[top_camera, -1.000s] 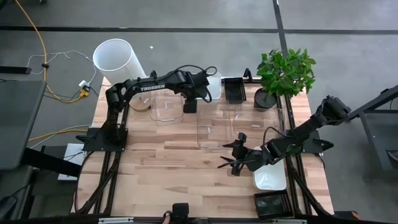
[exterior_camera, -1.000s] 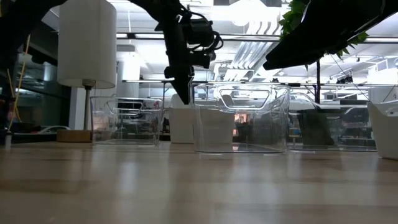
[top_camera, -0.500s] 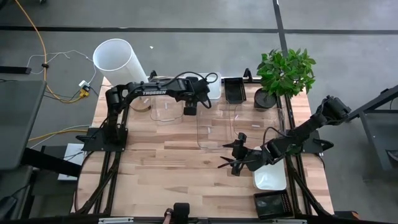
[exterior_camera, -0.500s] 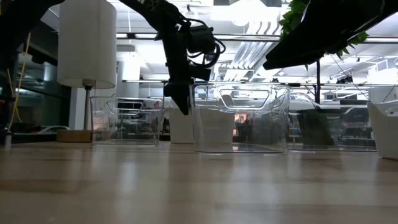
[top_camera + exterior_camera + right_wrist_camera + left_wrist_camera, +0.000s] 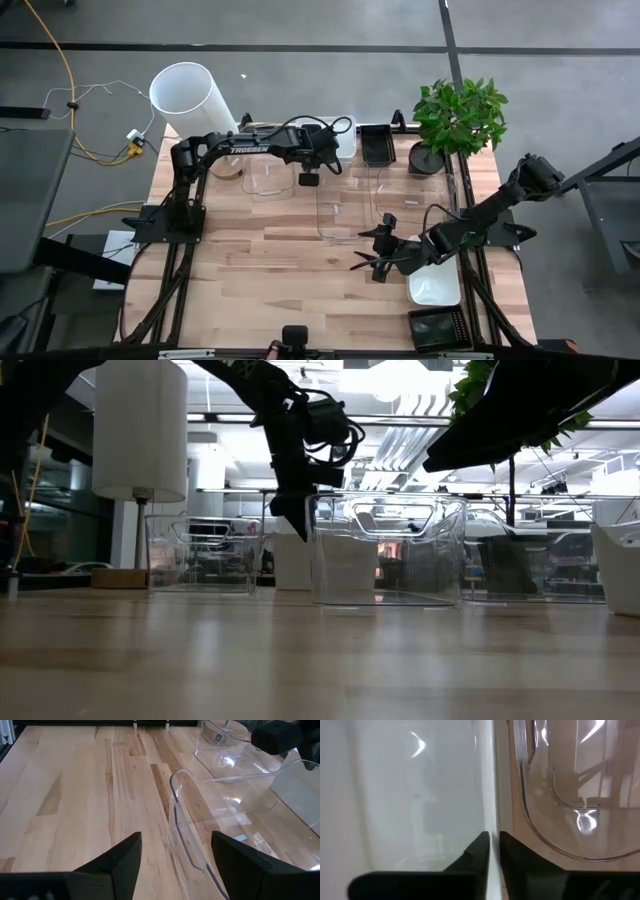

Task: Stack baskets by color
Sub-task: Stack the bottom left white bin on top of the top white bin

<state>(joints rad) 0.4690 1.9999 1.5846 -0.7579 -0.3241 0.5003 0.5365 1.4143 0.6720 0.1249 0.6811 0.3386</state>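
Note:
A white basket [image 5: 343,140] stands on its base at the table's far side. My left gripper [image 5: 297,532] has come down on its near wall and is shut on it. Three clear baskets stand on the table: one at the left [image 5: 268,175], one in the middle [image 5: 345,205], one to its right [image 5: 410,195]. My right gripper [image 5: 375,252] hovers open, just off the near end of the middle and right clear baskets, with nothing between its fingers. A second white basket [image 5: 437,285] sits under the right arm. Black baskets stand at the far side [image 5: 377,145] and the near right corner [image 5: 437,328]. My left gripper pinches the white basket's near wall [image 5: 491,822] at its top edge, toward the basket's left corner. One finger [image 5: 475,852] is inside the basket and the other outside. The fingers slant steeply down from the table's left and lie along the wall. The basket's base rests on the table.
A potted plant [image 5: 458,115] stands at the far right. A big white cylinder [image 5: 188,92] stands at the far left corner. The middle clear basket's far left corner [image 5: 540,820] lies close beside the held wall. Bare wood [image 5: 260,280] spreads over the table's near left.
My left gripper has sunk toward the white basket's near wall and tipped more steeply downward. The baskets have stayed where they were.

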